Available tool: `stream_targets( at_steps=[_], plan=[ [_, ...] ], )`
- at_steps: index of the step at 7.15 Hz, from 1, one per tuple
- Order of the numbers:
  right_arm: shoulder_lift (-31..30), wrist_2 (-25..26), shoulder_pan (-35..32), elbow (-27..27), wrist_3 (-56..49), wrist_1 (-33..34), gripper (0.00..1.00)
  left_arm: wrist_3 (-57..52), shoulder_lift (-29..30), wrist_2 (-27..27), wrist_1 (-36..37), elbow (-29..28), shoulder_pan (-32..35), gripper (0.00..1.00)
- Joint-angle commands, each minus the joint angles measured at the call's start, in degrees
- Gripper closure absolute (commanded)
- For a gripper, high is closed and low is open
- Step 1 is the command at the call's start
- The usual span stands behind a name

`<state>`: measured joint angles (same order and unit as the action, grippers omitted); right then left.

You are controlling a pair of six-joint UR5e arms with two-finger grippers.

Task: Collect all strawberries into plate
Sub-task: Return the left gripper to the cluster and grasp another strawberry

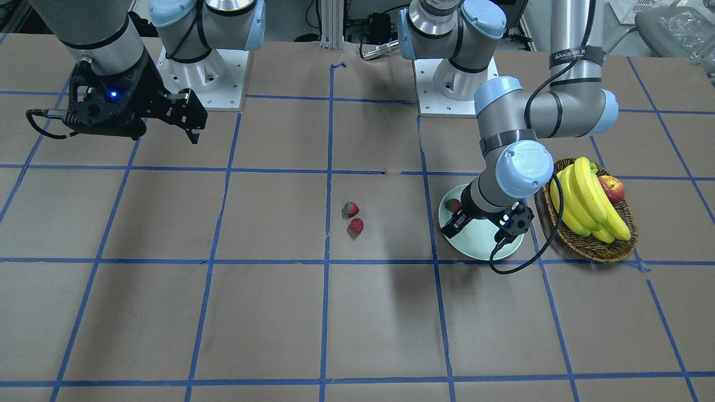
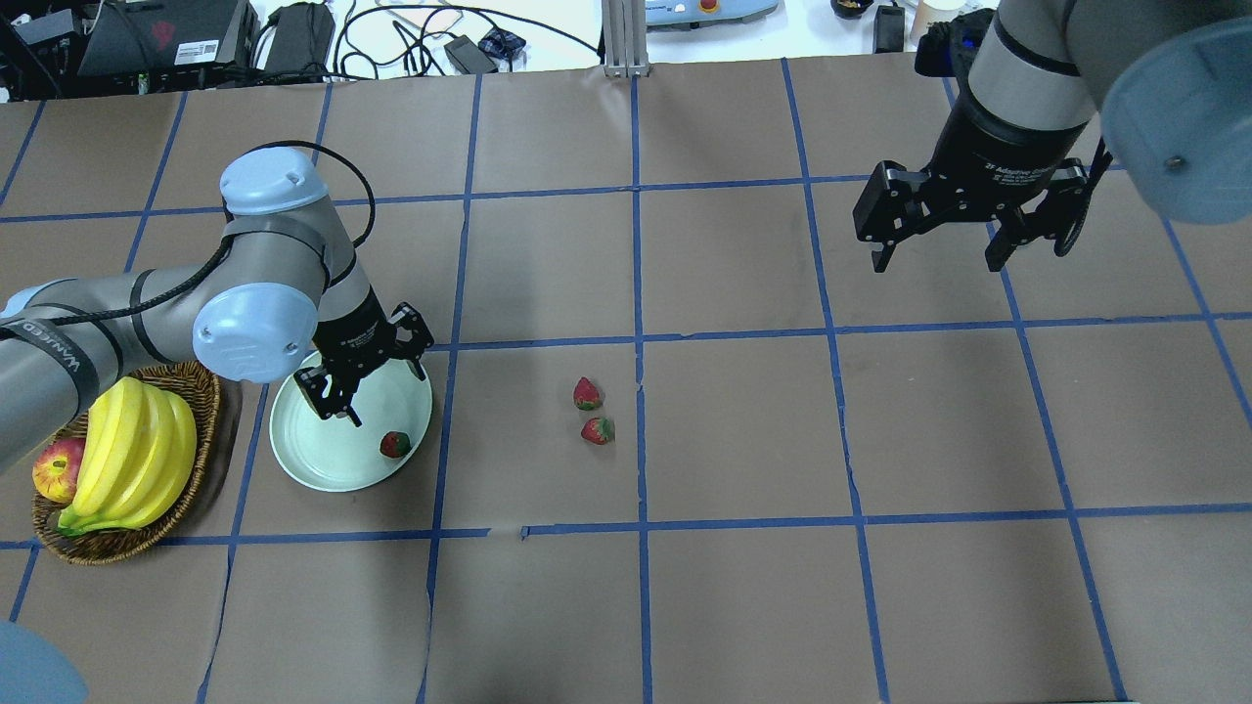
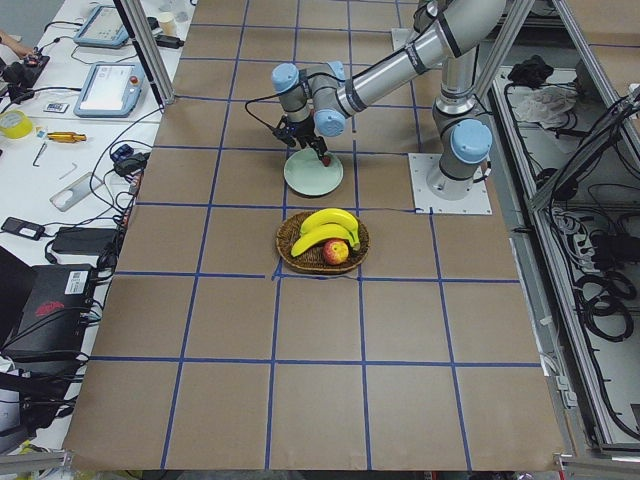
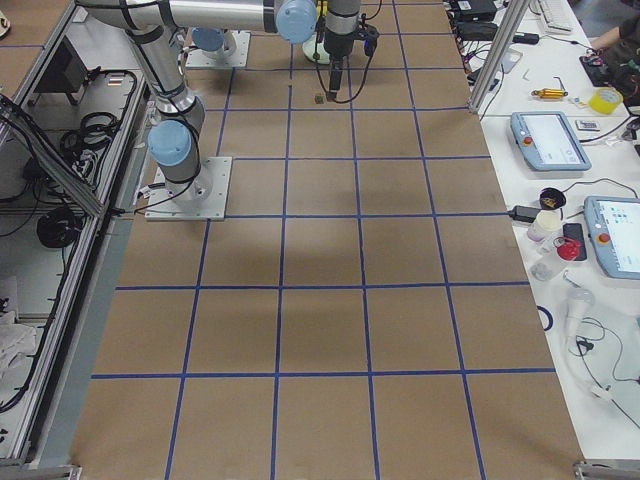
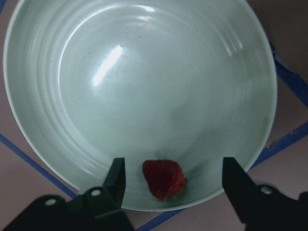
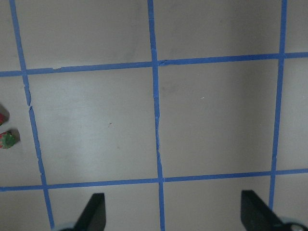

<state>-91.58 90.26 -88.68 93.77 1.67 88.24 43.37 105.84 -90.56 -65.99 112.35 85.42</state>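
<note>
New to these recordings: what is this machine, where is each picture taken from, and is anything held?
Two robot arms stand at a paper-covered table. Four fixed cameras look from behind the robot, facing it, and from each table end; two more sit on the wrists. The left tool hangs open above the pale green plate, where one strawberry lies. Two more strawberries lie on the table. The right tool is open, raised and empty. A wicker basket beside the plate holds bananas and an apple. Nothing is held.
</note>
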Motion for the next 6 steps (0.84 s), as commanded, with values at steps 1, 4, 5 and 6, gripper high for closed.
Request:
stream_targets(
  at_steps=[1,4,5,6],
  plan=[
    [0.0,0.0,0.0,0.01,0.0,0.0,0.0,15.6,0.41,7.04,1.03,-0.55,4.64,0.0],
    [0.0,0.09,0.0,0.01,0.0,0.0,0.0,19.65,2.6,8.65,4.34,-4.49,14.38,0.0],
    [0.0,0.09,0.0,0.01,0.0,0.0,0.0,19.21,5.83,8.74,11.94,-4.59,16.6,0.0],
    [0.09,0.09,0.0,0.01,0.0,0.0,0.0,18.77,8.39,8.65,13.33,-4.59,17.31,0.0]
  ],
)
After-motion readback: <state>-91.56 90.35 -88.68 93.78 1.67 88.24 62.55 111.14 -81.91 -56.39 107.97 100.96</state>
